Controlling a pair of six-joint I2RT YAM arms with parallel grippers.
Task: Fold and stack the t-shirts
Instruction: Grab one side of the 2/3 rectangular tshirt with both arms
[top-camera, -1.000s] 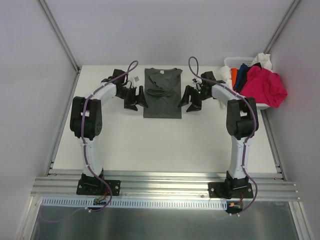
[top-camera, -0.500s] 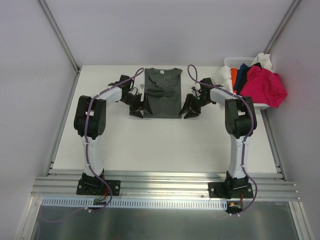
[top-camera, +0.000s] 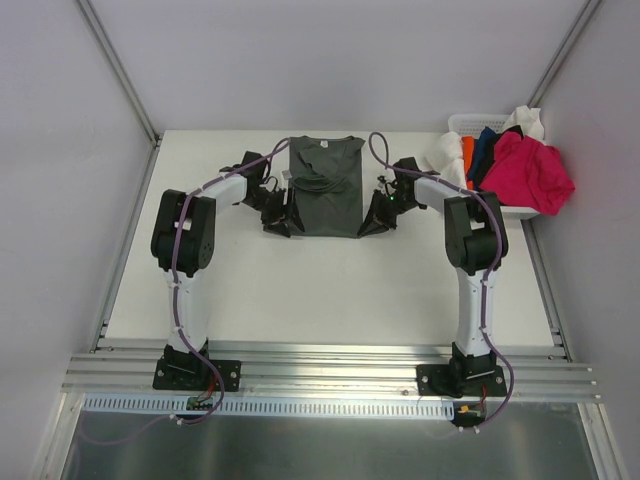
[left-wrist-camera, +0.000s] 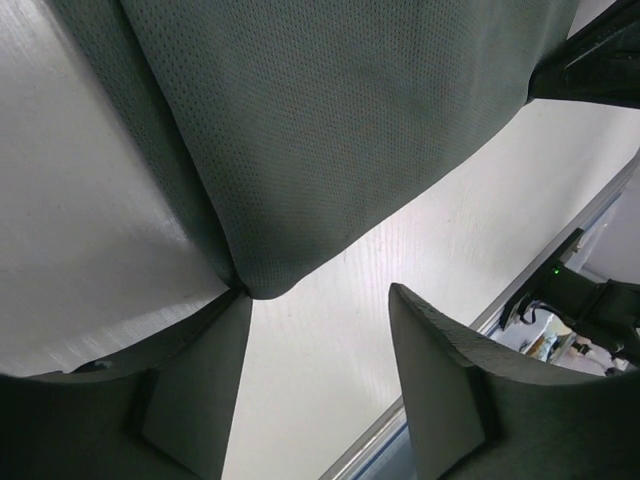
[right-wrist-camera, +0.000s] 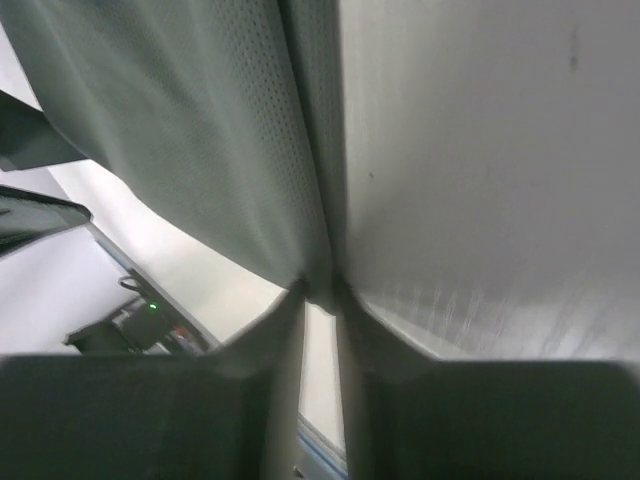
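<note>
Top external view showed the grey shirt (top-camera: 324, 187) lying flat at the far middle of the table (top-camera: 320, 300), collar away from the arms, sleeves turned in so that it made a narrow upright rectangle; its near edge ran straight across. At the near left corner sat the left gripper (top-camera: 279, 218), at the near right corner the right gripper (top-camera: 375, 223); both were low on the table, but from above the dark fingers merged with the dark cloth and neither gap could be read.

Left wrist view settled its own side; the two fingers (left-wrist-camera: 200, 385) stood well apart with bare table between them; the shirt's rounded corner touched the tip of one finger only and was not between the two, so this pincer was agape and held nothing.

Right wrist view showed the other pair drawn almost together, a thin slit of light between them; the shirt's folded edge ran down to end right at the tips. Whether the cloth was pinched there, I cannot tell; the frame was blurred at that spot.

Only the top view took in the rest; a white basket (top-camera: 455, 124) stood at the far right corner, heaped with a pink shirt (top-camera: 535, 175) spilling over its right side, a navy shirt (top-camera: 487, 150), an orange shirt (top-camera: 467, 152) and a white shirt (top-camera: 527, 120).
</note>
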